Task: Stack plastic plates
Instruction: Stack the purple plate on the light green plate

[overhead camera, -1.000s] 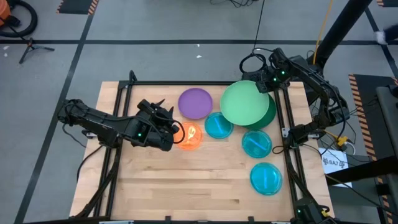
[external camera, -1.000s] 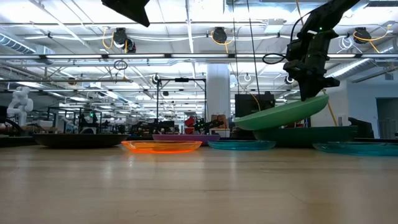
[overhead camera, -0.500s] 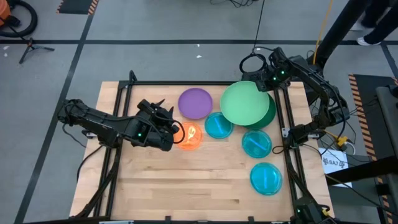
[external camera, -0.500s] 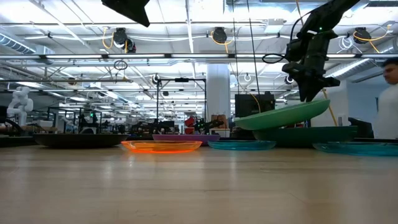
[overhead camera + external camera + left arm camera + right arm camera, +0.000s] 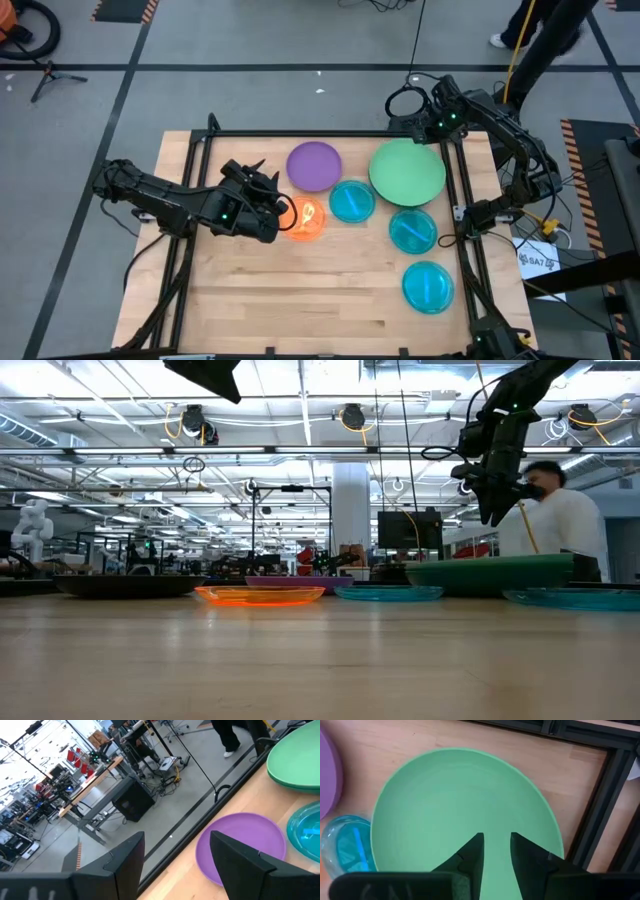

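The right gripper point(image 5: 432, 130) hovers over the far rim of the large round mint green plastic plate point(image 5: 407, 171), fingers point(image 5: 471, 852) slightly apart, gripping nothing. The low and left wrist views show the dark green plate point(image 5: 490, 577) beneath it; from above, mint hides it. The left gripper point(image 5: 283, 212), jaws spread, is held high above the table, away from the small translucent orange plate point(image 5: 305, 218). A medium purple plate point(image 5: 314, 165) lies beside the mint one, with three small cyan-blue plates point(image 5: 351, 201) nearby on the wooden table point(image 5: 300, 290). A person point(image 5: 560, 525) passes behind.
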Robot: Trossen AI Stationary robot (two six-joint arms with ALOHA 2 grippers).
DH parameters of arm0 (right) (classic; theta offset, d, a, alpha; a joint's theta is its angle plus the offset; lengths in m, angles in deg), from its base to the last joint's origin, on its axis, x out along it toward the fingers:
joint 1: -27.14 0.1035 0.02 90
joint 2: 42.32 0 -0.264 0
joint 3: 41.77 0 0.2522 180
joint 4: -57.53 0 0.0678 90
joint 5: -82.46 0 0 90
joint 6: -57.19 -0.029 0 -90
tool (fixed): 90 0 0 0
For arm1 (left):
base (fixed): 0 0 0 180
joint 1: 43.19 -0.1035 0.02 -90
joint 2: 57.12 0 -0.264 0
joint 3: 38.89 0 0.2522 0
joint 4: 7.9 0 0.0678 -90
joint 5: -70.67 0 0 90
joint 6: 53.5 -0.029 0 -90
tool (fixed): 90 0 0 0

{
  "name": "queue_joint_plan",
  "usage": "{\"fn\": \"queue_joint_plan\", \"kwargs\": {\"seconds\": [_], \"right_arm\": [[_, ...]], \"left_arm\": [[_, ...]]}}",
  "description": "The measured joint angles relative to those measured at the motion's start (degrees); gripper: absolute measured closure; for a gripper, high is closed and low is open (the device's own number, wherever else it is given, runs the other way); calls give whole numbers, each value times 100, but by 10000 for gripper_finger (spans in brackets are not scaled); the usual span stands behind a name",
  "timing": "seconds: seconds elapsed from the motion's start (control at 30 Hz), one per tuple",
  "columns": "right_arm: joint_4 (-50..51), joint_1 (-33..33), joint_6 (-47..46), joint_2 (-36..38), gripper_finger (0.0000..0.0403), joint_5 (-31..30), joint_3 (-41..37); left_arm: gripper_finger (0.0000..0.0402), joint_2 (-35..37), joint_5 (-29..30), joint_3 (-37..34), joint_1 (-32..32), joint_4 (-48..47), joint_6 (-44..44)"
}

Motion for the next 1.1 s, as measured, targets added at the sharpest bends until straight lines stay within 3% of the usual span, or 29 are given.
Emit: {"fn": "queue_joint_plan", "kwargs": {"seconds": [0.2, 0.4, 0.8, 1.1], "right_arm": [[-25, 242, 44, 0, 312, -435, 0], [-378, 755, 44, 1, 312, -458, -77], [-2565, 1317, -178, -4, 312, -477, -1985], [-3408, 1468, -305, -4, 312, -1638, -2435]], "left_arm": [[172, 0, -8, 0, 0, -2, 1], [172, 0, -12, 0, 0, 0, 2], [172, 0, -32, 0, 0, 6, 7], [172, 0, -32, 0, 2, 9, 7]]}}
